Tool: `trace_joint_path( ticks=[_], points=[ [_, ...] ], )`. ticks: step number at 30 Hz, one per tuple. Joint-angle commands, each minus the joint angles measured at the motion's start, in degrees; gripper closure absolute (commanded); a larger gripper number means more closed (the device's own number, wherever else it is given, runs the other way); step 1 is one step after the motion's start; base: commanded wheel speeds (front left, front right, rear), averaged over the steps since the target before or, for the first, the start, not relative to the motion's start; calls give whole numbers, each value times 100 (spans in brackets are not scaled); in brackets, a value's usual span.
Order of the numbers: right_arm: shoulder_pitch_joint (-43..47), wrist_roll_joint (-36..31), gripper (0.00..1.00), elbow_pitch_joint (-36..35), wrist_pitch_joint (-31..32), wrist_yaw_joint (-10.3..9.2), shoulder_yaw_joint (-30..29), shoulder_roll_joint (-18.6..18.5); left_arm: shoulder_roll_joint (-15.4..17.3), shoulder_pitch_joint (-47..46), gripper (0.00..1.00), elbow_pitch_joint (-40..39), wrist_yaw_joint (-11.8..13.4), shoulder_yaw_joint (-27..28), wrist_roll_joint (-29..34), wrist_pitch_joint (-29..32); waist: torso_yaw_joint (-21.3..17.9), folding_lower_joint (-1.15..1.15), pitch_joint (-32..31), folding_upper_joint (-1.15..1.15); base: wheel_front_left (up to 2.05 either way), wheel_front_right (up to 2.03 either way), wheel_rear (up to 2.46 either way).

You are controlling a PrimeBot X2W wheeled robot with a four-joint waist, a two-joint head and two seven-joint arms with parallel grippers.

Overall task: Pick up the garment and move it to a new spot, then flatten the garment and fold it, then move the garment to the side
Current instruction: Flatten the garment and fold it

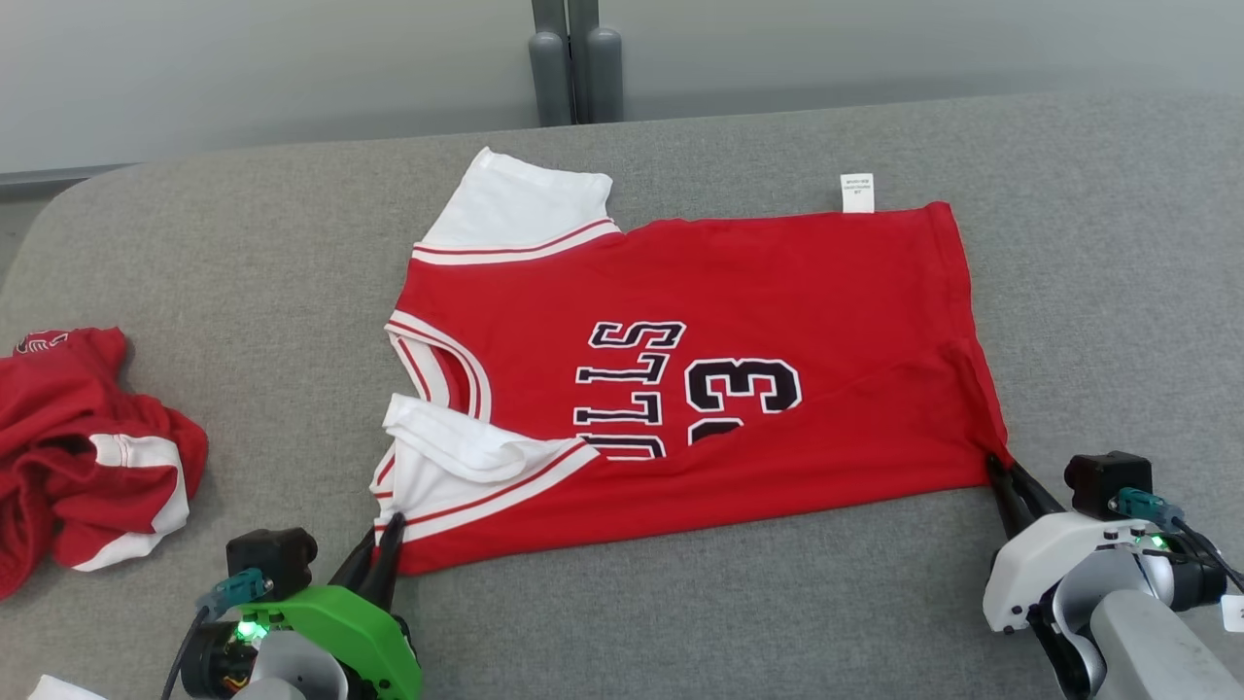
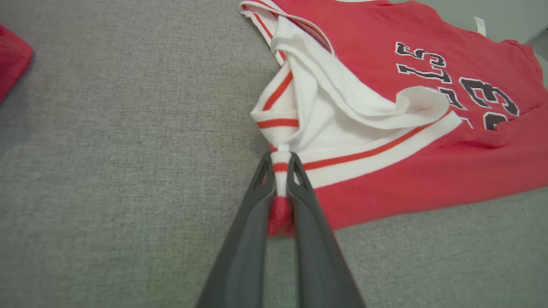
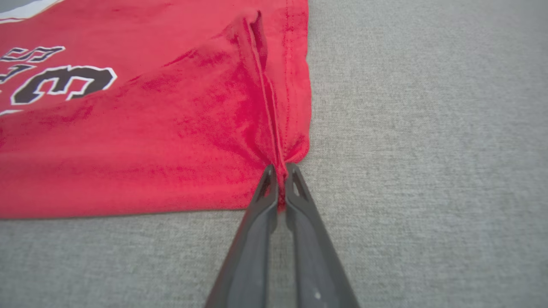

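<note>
A red shirt point(image 1: 777, 292) with white sleeves lies spread out flat in the middle of the grey worktop point(image 1: 243, 243). Its neck end points to the robot's left and its bottom end points to the right. Black letters and the number 23 show on top. A small white tag point(image 1: 856, 192) sticks out at the far edge. The near sleeve point(image 1: 457, 442) is flopped over onto the red part.

The left hand point(image 1: 389, 533) is clamped on the near corner of the shirt by that sleeve. A bit of red and white cloth is squeezed between its two dark fingers point(image 2: 252, 214). The right hand point(image 1: 1001, 469) is clamped on the near bottom corner, and the cloth puckers there. Both hands are low, close to the worktop.

Another red and white piece of clothing point(image 1: 87, 447) lies in a heap at the left edge, well apart from the shirt.
</note>
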Motion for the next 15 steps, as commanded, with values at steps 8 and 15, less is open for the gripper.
trace_joint_path(
  ticks=[8,15],
  points=[
    [647,341,100,-562,361,-11,-55,-263,398,685,100,-843,296,-42,-51,502,40,0,-310,0,0,0,0],
    [1529,948,100,-1612,1264,-12,-26,-660,696,1529,100,-1927,729,-84,-206,1188,27,0,-397,0,0,0,0]
  ],
)
